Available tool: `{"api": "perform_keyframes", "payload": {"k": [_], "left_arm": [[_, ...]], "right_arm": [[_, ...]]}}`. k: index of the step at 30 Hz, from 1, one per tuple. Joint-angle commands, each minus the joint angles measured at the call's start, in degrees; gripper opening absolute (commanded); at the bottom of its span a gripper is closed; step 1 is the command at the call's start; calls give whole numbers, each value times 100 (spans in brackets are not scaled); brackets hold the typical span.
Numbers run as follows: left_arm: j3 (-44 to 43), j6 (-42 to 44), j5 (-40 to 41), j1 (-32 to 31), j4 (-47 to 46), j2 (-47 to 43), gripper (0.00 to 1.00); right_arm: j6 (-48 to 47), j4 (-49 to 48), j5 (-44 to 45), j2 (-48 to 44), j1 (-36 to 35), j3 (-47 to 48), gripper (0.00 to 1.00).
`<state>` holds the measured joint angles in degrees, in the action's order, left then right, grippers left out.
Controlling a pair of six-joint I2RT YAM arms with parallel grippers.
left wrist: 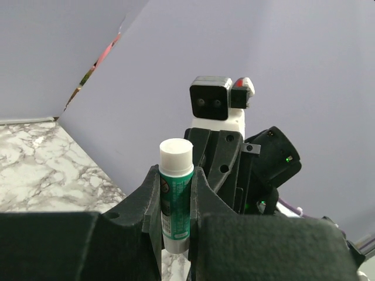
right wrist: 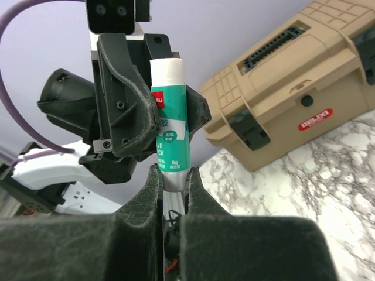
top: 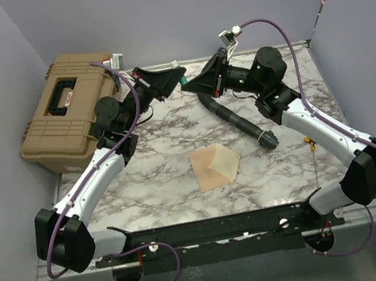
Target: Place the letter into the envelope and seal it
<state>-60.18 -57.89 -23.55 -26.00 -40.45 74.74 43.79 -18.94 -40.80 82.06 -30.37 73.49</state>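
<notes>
The envelope (top: 207, 171) lies in the middle of the marble table (top: 159, 181), kraft-brown, its paler cream flap (top: 227, 161) open to the right. No separate letter sheet shows. Both grippers meet in the air over the far side of the table. My left gripper (top: 177, 82) (left wrist: 176, 175) is shut on the green body of a glue stick (left wrist: 176, 199). My right gripper (top: 192, 86) (right wrist: 174, 171) is shut on the pale lower end of the same glue stick (right wrist: 170, 134). The stick's white end (right wrist: 166, 71) sticks out past the left fingers (right wrist: 126, 105).
A tan tool case (top: 68, 113) (right wrist: 293, 82) stands at the back left, partly off the table. A long black cylinder (top: 243, 122) lies on the table right of centre, under the right arm. A small yellow item (top: 309, 141) lies near the right edge. Grey walls enclose the back and sides.
</notes>
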Motion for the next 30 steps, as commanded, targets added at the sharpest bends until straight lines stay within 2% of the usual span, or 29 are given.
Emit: {"api": "perform_keyframes", "payload": {"k": [1, 7, 12, 15, 17, 18, 21, 22, 24, 26, 30], "left_arm": [[74, 150, -69, -19, -403, -204, 0], [-70, 320, -584, -11, -872, -276, 0], [-384, 322, -606, -22, -1344, -82, 0], [-529, 261, -589, -19, -1531, 70, 0], [-551, 204, -507, -19, -1562, 131, 0], [-554, 163, -447, -19, -1563, 155, 0], [-523, 42, -157, -21, -1558, 172, 0], [-507, -8, -33, -20, -1537, 172, 0], [-460, -191, 207, -29, -1511, 196, 0], [-407, -360, 361, -28, -1467, 252, 0], [-367, -588, 482, -37, -1329, 358, 0]], "right_arm": [[1224, -1319, -741, 103, 257, -296, 0], [4142, -4351, -1343, 600, 714, -625, 0], [6545, -6629, -756, 1194, 719, -686, 0], [7408, -7237, -165, 1417, 717, -731, 0], [7477, -7236, -36, 1407, 719, -757, 0], [7274, -7059, -109, 1364, 721, -768, 4], [5784, -5858, -444, 894, 723, -979, 47], [5004, -5046, -505, 628, 722, -1035, 60], [3123, -3098, -356, 113, 712, -962, 76], [1258, -1363, 64, -247, 687, -679, 84], [-1159, 161, 694, -497, 617, -241, 85]]}}
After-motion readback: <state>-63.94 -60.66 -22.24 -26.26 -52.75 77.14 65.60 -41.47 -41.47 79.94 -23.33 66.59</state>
